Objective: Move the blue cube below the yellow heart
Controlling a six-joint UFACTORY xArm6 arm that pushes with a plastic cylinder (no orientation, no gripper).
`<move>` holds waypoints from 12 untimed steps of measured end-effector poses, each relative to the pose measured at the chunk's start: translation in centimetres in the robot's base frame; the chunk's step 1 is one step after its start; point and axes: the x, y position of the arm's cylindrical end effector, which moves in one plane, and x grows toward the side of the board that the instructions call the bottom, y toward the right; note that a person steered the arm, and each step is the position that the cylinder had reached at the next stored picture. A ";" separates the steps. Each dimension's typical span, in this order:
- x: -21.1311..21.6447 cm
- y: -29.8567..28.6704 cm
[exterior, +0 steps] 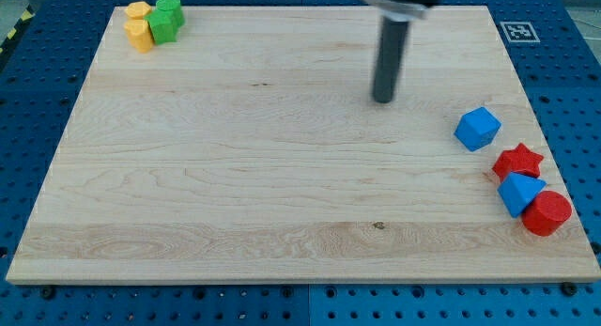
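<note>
The blue cube [478, 129] lies near the board's right edge, at mid height. My tip [383, 100] stands on the board to the cube's upper left, about a hundred pixels away and apart from it. Two yellow blocks [139, 25] sit in the top left corner; I cannot make out which one is the heart. A green block [166, 19] touches them on their right.
A red star [518, 161], a blue triangular block [519, 192] and a red cylinder [547, 213] cluster just below the blue cube at the right edge. The wooden board [282, 176] rests on a blue perforated table. A marker tag [518, 31] lies beyond the top right corner.
</note>
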 end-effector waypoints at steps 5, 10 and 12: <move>5.6 11.8; 9.6 -2.7; 8.3 -8.1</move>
